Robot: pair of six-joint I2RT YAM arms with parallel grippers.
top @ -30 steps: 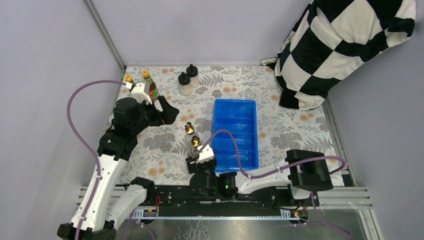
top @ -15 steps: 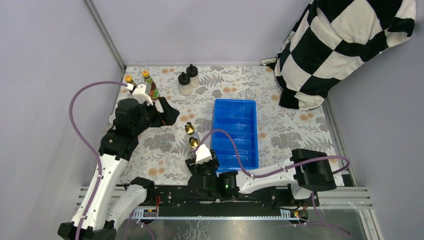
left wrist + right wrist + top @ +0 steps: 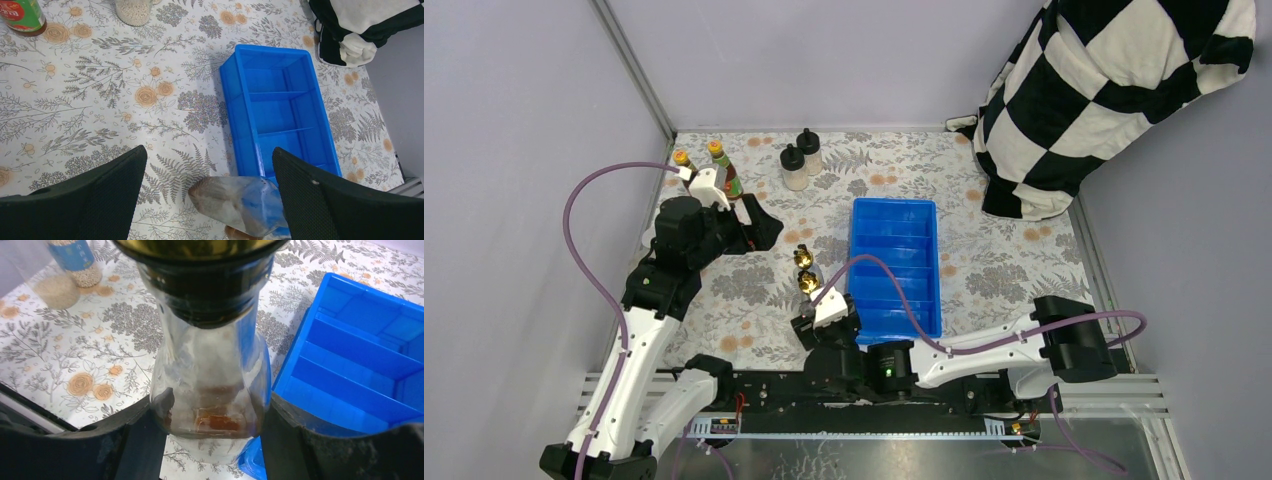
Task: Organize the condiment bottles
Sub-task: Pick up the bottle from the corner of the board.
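1. Right fingers pinch a gold-spouted bottle, held upright just left of the tray.
2. Left fingers are spread wide above the desk.
3. Sauce bottles and black-capped bottles stand at the desk's far left.

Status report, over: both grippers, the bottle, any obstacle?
Left gripper open, holding nothing. Right gripper shut on gold-spouted bottle, upright, beside blue tray. Twin bottle just beyond it; nothing between held bottle and tray.
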